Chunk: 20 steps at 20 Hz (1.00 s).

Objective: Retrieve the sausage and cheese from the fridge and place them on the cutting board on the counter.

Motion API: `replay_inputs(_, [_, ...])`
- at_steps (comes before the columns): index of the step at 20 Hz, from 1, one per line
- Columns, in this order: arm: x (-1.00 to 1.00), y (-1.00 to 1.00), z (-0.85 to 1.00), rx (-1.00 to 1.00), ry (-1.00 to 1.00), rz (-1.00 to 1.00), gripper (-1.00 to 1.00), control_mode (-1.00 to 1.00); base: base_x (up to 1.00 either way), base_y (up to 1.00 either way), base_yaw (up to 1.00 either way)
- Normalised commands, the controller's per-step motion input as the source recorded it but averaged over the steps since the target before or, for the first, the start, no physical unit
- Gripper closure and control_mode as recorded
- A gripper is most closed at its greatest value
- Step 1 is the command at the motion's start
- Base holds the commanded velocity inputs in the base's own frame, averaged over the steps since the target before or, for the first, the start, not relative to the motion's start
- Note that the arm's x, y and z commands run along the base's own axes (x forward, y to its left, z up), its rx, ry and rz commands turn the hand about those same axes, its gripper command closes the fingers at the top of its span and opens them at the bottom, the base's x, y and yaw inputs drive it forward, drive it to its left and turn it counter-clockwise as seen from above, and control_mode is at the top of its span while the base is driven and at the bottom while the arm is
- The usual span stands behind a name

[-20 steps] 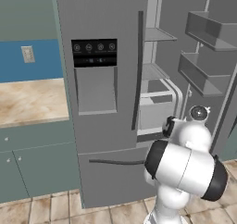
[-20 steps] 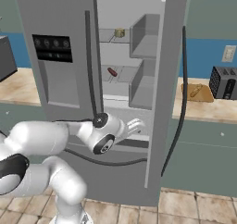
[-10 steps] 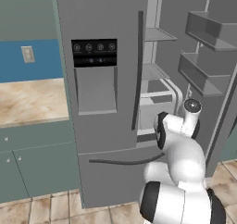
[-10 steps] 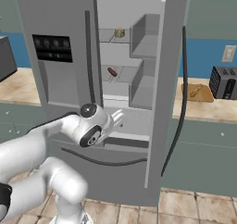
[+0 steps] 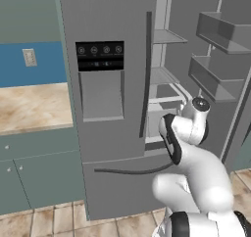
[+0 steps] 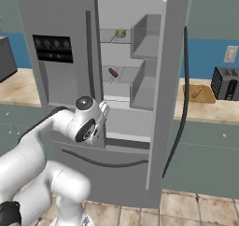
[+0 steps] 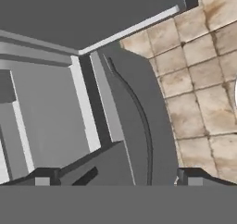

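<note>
The fridge (image 6: pixel 60 29) looks like matt brushed grey steel, its dispenser panel (image 5: pixel 99 56) glossy black plastic, its shelves (image 6: pixel 144 87) smooth grey plastic. The handles (image 6: pixel 183 103) are dark and smooth. The counter (image 5: pixel 29 106) is polished beige marbled stone over matt painted grey-green cabinets (image 5: pixel 34 175). The cutting board (image 6: pixel 198 93) looks like smooth orange-brown wood. The toaster (image 6: pixel 225 82) is black with silvery metal. The floor (image 7: pixel 199 75) is mottled tan tile. The arm (image 5: pixel 196 167) is glossy white plastic.

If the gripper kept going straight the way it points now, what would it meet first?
Probably the fridge: the open gripper points down at its lower front, by the curved drawer handle. Depth is unclear; the tiled floor lies beyond.
</note>
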Motion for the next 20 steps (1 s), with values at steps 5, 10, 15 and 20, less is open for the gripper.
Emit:
replay_inputs(5, [0.09,0.36,0.01,-0.28,-0.14,0.54,-1.00,-1.00,0.00,0.00,0.00])
replay_inputs(10, [0.23,0.44,0.08,-0.34,-0.22,0.37,-1.00,-1.00,0.00,0.00,0.00])
replay_inputs(15, [0.27,0.45,0.16,-0.38,-0.17,0.29,-1.00,-1.00,0.00,0.00,0.00])
replay_inputs(20, [0.08,0.27,0.34,-0.45,-0.11,0.21,-1.00,-1.00,0.00,0.00,0.00])
